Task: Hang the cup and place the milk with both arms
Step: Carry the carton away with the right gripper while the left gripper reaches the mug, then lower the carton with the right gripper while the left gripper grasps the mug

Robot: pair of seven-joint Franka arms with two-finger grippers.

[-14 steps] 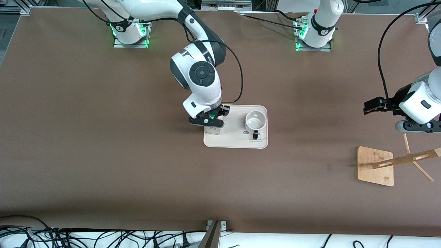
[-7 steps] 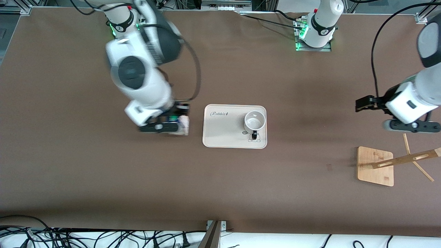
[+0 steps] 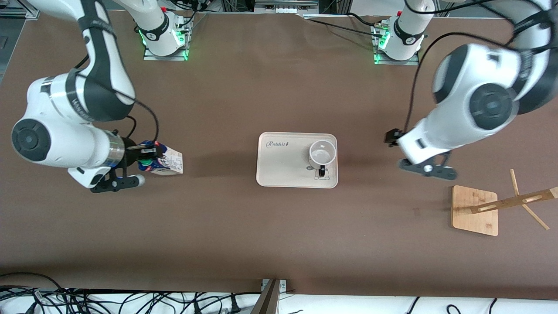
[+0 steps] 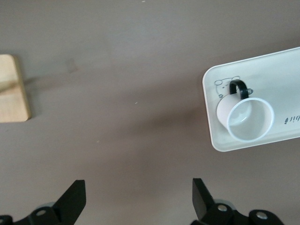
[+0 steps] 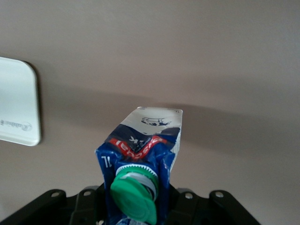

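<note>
The milk (image 3: 168, 161), a blue-topped carton with a green cap, is gripped at its top by my right gripper (image 3: 146, 159). It is held tilted over the bare table toward the right arm's end, apart from the tray. The right wrist view shows the carton (image 5: 140, 150) between the jaws. The cup (image 3: 322, 153), white with a black handle, stands upright on the cream tray (image 3: 279, 172). It also shows in the left wrist view (image 4: 246, 117). My left gripper (image 3: 427, 170) is open and empty over the table between the tray and the wooden rack, its jaws (image 4: 137, 187) wide apart.
A wooden rack with a square base (image 3: 475, 211) and slanted pegs stands toward the left arm's end, nearer the front camera than the left gripper. Its base also shows in the left wrist view (image 4: 11, 89). Cables lie along the table's front edge.
My right gripper lifted the milk off the tray and carried it toward the right arm's end. My left gripper moved in from the table's end toward the tray.
</note>
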